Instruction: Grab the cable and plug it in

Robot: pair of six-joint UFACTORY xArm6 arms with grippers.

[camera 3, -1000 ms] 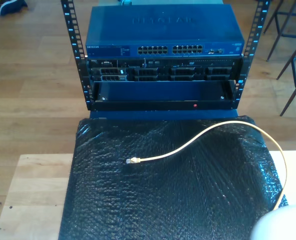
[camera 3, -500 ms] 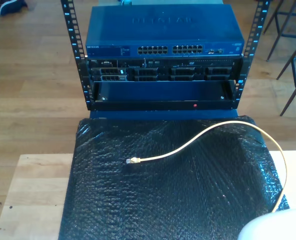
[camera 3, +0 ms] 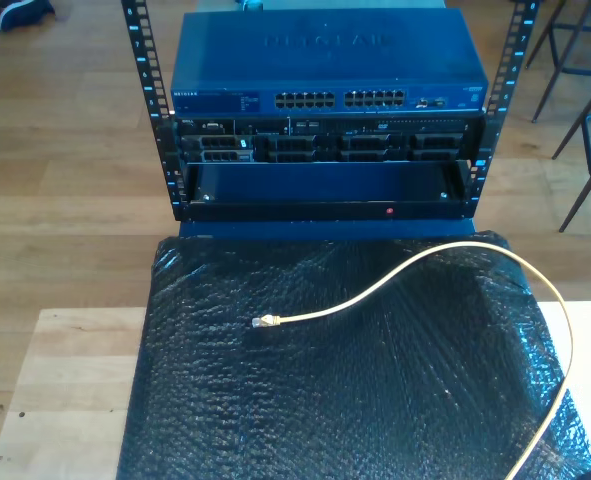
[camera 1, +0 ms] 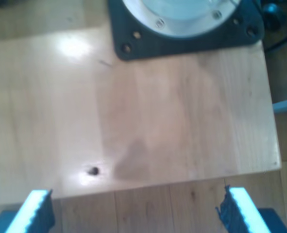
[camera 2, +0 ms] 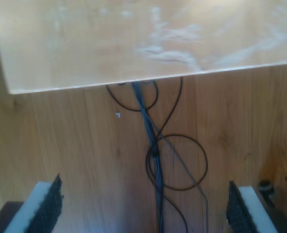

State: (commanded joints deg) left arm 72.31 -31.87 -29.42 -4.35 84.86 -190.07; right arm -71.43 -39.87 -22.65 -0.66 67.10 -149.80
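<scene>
The cable [camera 3: 415,268] lies loose on the black bubble-wrap mat [camera 3: 275,410], its clear plug [camera 3: 264,322] near the mat's centre, well apart from the blue network switch [camera 3: 325,60] in the rack. The first gripper [camera 1: 136,211] is wide open above a wooden tabletop [camera 1: 158,121], holding nothing. The second gripper [camera 2: 143,206] is wide open and empty above floor wires [camera 2: 155,160]

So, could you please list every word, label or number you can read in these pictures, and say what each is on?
"NETGEAR": embossed faintly on the top of the blue network switch, only just legible.
Small white print at the exterior view's left end of the switch's front panel: too small to read.
Tiny labels on the black rack unit below it: blurred, unreadable.
Both wrist views: no text.
</scene>
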